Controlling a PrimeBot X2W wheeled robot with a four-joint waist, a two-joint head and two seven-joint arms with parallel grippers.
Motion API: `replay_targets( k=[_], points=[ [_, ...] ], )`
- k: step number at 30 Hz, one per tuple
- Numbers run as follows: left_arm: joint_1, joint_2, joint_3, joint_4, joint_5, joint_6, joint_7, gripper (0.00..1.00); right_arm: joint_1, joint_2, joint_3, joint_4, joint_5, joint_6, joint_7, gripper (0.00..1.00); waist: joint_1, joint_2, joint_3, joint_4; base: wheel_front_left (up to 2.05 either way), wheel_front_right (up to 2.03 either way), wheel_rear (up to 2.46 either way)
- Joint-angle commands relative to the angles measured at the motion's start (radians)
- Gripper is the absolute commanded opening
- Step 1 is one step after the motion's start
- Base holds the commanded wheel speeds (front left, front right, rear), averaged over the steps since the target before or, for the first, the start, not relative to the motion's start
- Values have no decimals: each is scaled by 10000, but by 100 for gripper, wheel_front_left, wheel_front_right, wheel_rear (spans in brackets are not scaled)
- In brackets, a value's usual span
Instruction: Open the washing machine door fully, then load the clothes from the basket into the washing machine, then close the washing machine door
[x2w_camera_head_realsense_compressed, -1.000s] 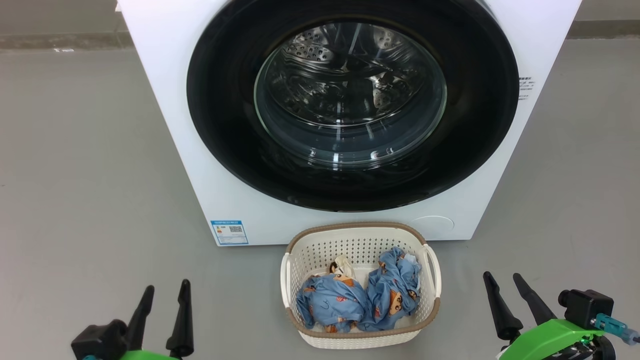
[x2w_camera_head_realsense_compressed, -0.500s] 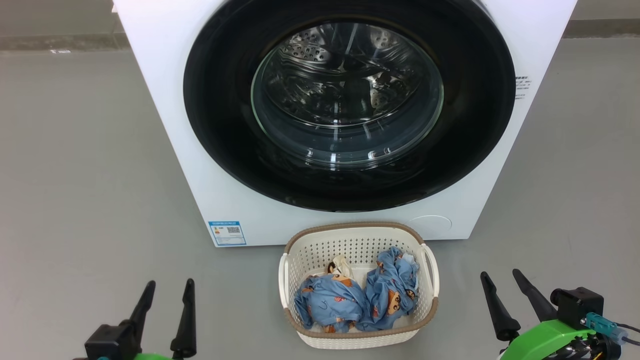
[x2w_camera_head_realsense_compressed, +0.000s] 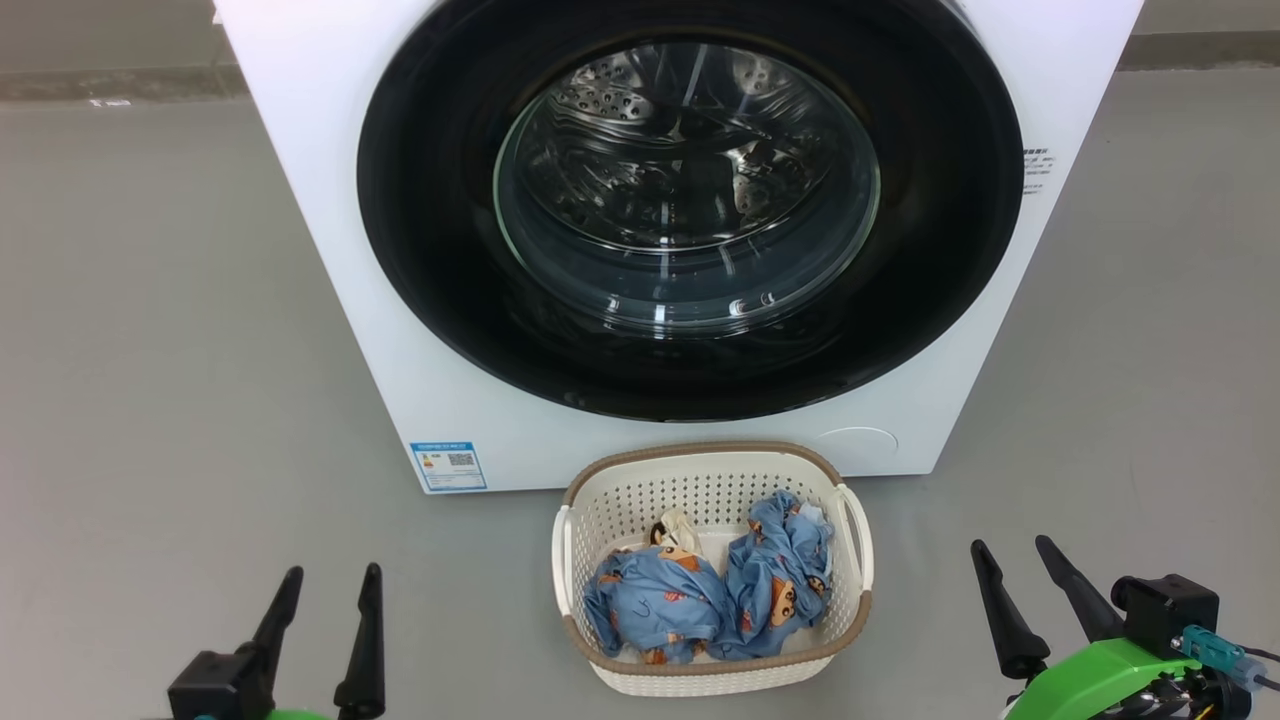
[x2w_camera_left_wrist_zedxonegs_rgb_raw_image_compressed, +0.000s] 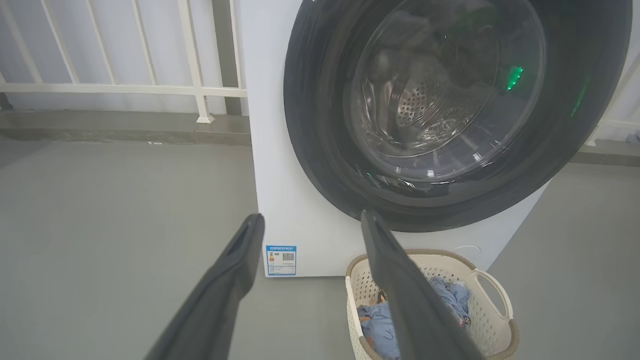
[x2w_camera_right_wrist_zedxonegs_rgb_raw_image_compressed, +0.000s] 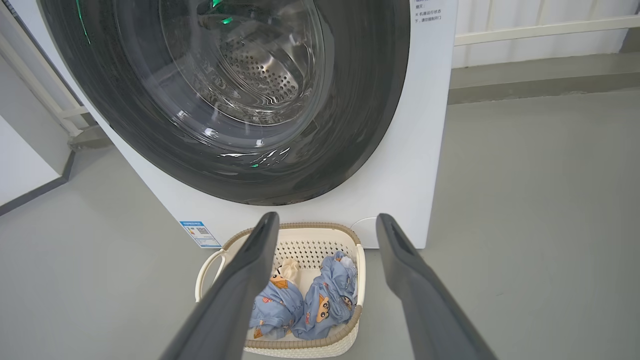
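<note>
One oval cream perforated basket (x2w_camera_head_realsense_compressed: 700, 492) holds two blue cartoon-print clothes bundles (x2w_camera_head_realsense_compressed: 650, 610), just before the big white washing machine (x2w_camera_head_realsense_compressed: 540, 450), beneath its closed black-rimmed round door (x2w_camera_head_realsense_compressed: 430, 200). The left gripper (x2w_camera_head_realsense_compressed: 332, 570) and right gripper (x2w_camera_head_realsense_compressed: 1012, 543) both gape wide, empty.

Top of the washing machine door (x2w_camera_head_realsense_compressed: 688, 200) is cut off

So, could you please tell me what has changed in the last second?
The head camera shifted a little, so the washing machine and basket sit slightly further left in its view; neither moved itself. Nothing was grasped or released. The washing machine door stays shut, the clothes stay in the basket, and the left gripper and right gripper stay open and empty.
</note>
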Motion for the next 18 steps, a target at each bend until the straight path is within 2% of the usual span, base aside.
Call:
replay_targets(
  k=[1, 9, 18],
  points=[
    [-342, 221, 321, -170, 244, -27, -134, 100, -265, -48, 161, -252, -110, 16, -121, 100, 0, 0, 7, -14, 0, 0, 0],
    [-352, 201, 308, -320, 579, -27, -134, 100, -263, 3, 78, -288, -168, 16, -125, 100, 0, 0, 60, -21, 35, 35, -70],
    [-363, 211, 275, -367, 586, -27, -134, 100, -287, 10, 58, -326, -194, 16, -124, 100, 0, 0, 146, 29, 95, 95, -191]
  ],
)
